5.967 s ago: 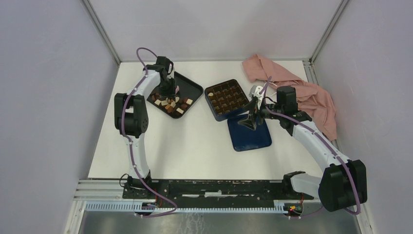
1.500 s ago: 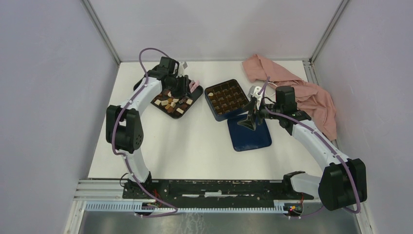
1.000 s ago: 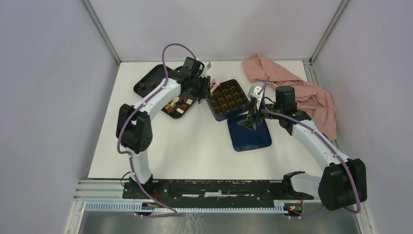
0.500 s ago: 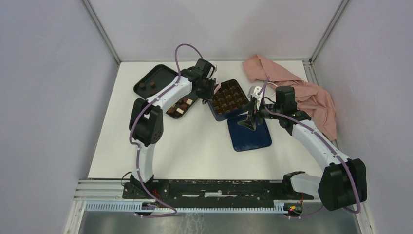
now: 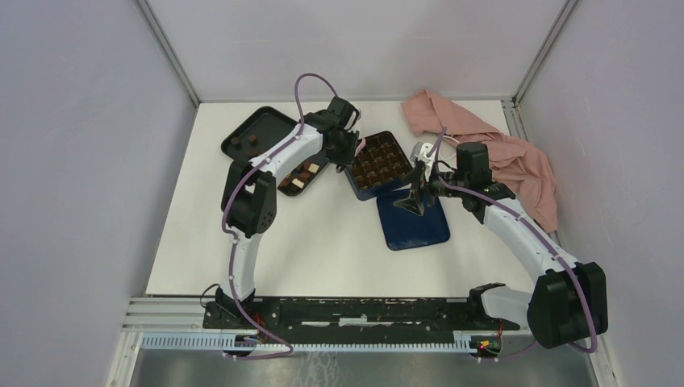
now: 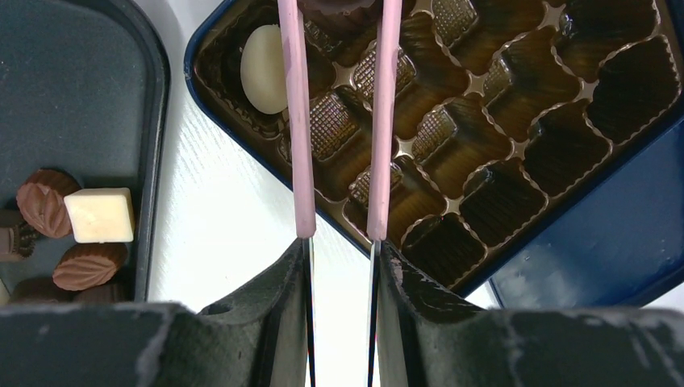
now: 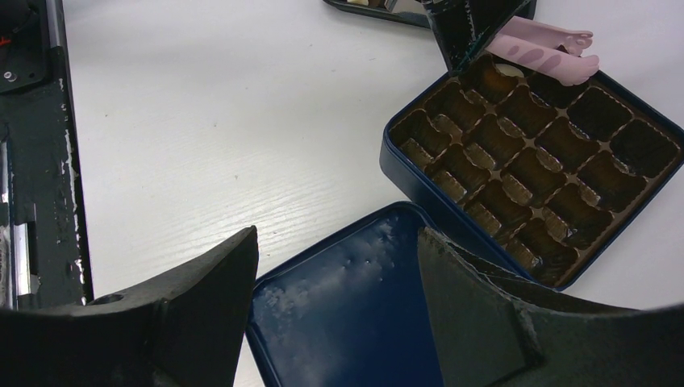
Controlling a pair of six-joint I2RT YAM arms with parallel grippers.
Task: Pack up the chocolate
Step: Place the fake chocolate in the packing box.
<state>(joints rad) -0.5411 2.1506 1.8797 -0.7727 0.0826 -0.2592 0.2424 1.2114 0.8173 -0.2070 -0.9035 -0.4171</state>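
Above the box's left corner, your left end effector point(image 5: 357, 147) is pinching a dark piece point(image 6: 339, 5) between its pink fingers point(image 6: 295, 121), which are standing narrowly apart. Just beside them, a white oval point(image 6: 264, 58) is lying in the corner cell of the box point(image 6: 565, 149). Left of the box, the tray point(image 6: 81, 89) is carrying the loose chocolate. A white square point(image 6: 98, 214) is lying among brown leaf-shaped pieces point(image 6: 87, 266) near the tray's rim. A few more brown bits point(image 5: 242, 142) are sitting at its far end.

Your right end effector point(image 7: 337, 235) is hanging with its jaws spread wide over the lid point(image 7: 347, 322). The lid is lying just beside the box's near edge, and the tips are not touching it. The box, tray and lid are all resting on the desk point(image 5: 323, 234). A pink cloth point(image 5: 500, 145) is lying crumpled at the desk's far right.
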